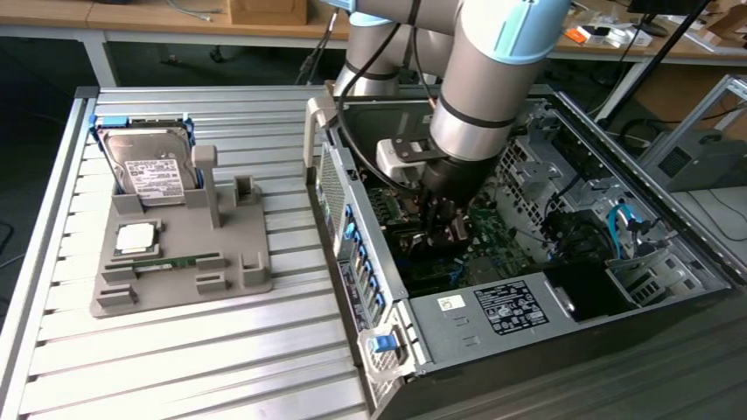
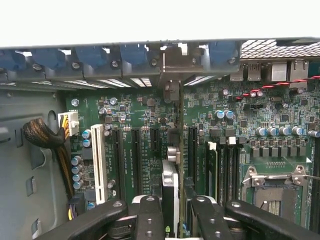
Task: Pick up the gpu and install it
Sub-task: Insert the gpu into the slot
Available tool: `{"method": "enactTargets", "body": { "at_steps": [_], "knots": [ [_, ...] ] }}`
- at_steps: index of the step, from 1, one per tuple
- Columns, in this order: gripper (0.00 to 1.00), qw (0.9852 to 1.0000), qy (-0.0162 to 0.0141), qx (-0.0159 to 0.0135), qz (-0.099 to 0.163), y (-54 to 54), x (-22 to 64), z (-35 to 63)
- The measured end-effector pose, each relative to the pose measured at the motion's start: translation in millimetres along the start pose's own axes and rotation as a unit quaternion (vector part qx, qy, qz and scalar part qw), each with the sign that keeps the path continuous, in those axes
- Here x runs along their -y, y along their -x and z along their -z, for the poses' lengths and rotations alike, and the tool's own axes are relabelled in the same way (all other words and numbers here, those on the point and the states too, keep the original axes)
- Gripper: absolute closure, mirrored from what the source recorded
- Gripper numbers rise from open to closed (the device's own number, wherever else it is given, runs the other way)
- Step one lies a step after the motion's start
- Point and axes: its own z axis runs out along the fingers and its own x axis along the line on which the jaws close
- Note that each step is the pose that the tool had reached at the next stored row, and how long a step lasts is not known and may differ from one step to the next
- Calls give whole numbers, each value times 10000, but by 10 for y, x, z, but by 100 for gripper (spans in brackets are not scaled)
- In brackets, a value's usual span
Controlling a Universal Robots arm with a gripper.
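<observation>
Inside the grey metal case (image 1: 467, 325), black jaws pinch the thin gpu (image 2: 170, 195) upright.

Nothing here reads clearly. There's a white label (image 1: 149, 175) on the hard drive (image 1: 146, 166), at the far corner of the grey tray (image 1: 175, 293), printed in dark lines too fine to make out. Inside the computer case (image 1: 701, 262), near its front edge, a black label (image 1: 510, 306) with white print sits on the metal cover, and a small white sticker (image 1: 453, 304) lies just beside it, both illegible. On the motherboard (image 2: 240, 115), tiny white lettering runs between the slots, unreadable. The gpu (image 2: 170, 185), seen edge-on, shows a small green mark, undecipherable.
</observation>
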Motion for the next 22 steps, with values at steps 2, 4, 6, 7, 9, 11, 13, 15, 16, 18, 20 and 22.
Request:
{"method": "enactTargets", "body": {
  "at_steps": [2, 4, 6, 7, 9, 11, 13, 15, 16, 18, 20, 22],
  "knots": [
    [73, 10000, -2, -1, 0, 0, -9, 1],
    [73, 10000, -5, -1, 0, -1, -20, 2],
    [73, 10000, -9, 0, 1, -1, -31, 3],
    [73, 10000, -10, 0, 1, -1, -35, 3],
    [73, 10000, -10, 1, 1, -1, -39, 5],
    [73, 10000, -11, 2, 0, -1, -40, 8],
    [73, 10000, -10, 0, 1, 3, -40, 13],
    [73, 10000, -10, -1, 4, 9, -40, 19],
    [73, 10000, -10, -1, 6, 12, -39, 20],
    [73, 10000, -10, 1, 8, 17, -39, 20],
    [73, 10000, -10, 9, 8, 18, -40, 20],
    [73, 10000, -9, 33, 8, 19, -40, 22]
  ]
}}
